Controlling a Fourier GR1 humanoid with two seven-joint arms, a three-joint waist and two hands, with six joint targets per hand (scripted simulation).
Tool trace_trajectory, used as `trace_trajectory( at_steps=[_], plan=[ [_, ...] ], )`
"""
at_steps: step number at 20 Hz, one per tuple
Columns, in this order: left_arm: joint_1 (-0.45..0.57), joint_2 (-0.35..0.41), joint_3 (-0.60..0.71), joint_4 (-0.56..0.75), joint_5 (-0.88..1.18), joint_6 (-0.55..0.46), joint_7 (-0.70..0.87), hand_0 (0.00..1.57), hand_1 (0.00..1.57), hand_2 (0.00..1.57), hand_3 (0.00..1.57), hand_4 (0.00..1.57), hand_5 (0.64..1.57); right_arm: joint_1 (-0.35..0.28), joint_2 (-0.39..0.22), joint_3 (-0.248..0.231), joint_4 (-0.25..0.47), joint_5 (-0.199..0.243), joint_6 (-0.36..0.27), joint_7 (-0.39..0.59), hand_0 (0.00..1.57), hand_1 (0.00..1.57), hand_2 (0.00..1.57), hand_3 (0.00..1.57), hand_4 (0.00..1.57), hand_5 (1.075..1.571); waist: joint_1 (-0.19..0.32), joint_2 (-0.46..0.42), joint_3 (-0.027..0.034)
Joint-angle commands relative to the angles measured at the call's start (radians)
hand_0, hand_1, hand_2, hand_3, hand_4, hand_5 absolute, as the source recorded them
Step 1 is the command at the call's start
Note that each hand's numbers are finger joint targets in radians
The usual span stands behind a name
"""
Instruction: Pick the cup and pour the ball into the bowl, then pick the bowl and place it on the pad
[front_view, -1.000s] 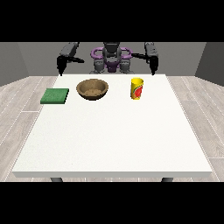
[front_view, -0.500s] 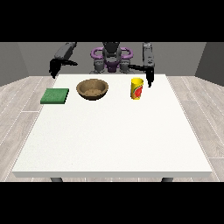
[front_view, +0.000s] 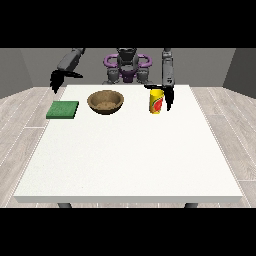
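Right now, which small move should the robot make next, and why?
Probably bring the hand at the view's right sideways against the yellow cup and curl its fingers round it: the hand hangs just beside the cup, which stands upright, and the brown bowl waits nearby.

Bowl (front_view: 105, 102) stands between pad (front_view: 62, 109) and cup (front_view: 156, 101); the table's (front_view: 130, 160) near half lies open.

ball inside cup (front_view: 157, 101) unseen, both hands' finger pose unclear

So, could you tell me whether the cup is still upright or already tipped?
Upright. The yellow cup stands on its base on the table, rim level, beside the hand at the view's right. Not yet lifted or poured.
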Motion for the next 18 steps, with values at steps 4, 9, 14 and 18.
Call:
trace_trajectory(
  at_steps=[4, 9, 14, 18],
  plan=[
    [-0.026, 0.066, -0.009, 0.084, -0.155, 0.238, -0.057, 1.29, 1.29, 1.57, 1.57, 0.79, 1.524, -0.033, -0.013, 0.0, 0.008, -0.018, 0.032, -0.005, 0.0, 0.0, 0.0, 0.0, 0.0, 1.562, -0.052, 0.042, 0.0014],
    [-0.043, 0.012, -0.007, 0.166, -0.2, 0.378, -0.112, 1.32, 1.32, 1.57, 1.57, 0.85, 1.508, -0.058, -0.076, -0.043, 0.015, -0.056, 0.08, -0.01, 0.0, 0.0, 0.0, 0.0, 0.0, 1.558, -0.093, 0.086, -0.0003],
    [-0.093, 0.026, -0.003, 0.213, -0.217, 0.42, -0.073, 1.35, 1.35, 1.57, 1.57, 0.9, 1.507, -0.016, -0.107, -0.067, 0.062, -0.067, 0.116, -0.018, 0.0, 0.0, 0.0, 0.0, 0.0, 1.555, -0.086, 0.03, 0.0],
    [-0.068, -0.033, -0.174, 0.108, -0.382, 0.493, 0.149, 1.35, 1.35, 1.57, 1.57, 0.99, 1.532, -0.007, -0.145, -0.103, 0.26, -0.056, 0.124, -0.006, 0.0, 0.0, 0.0, 0.0, 0.0, 1.556, 0.006, -0.162, 0.0028]
  ],
)
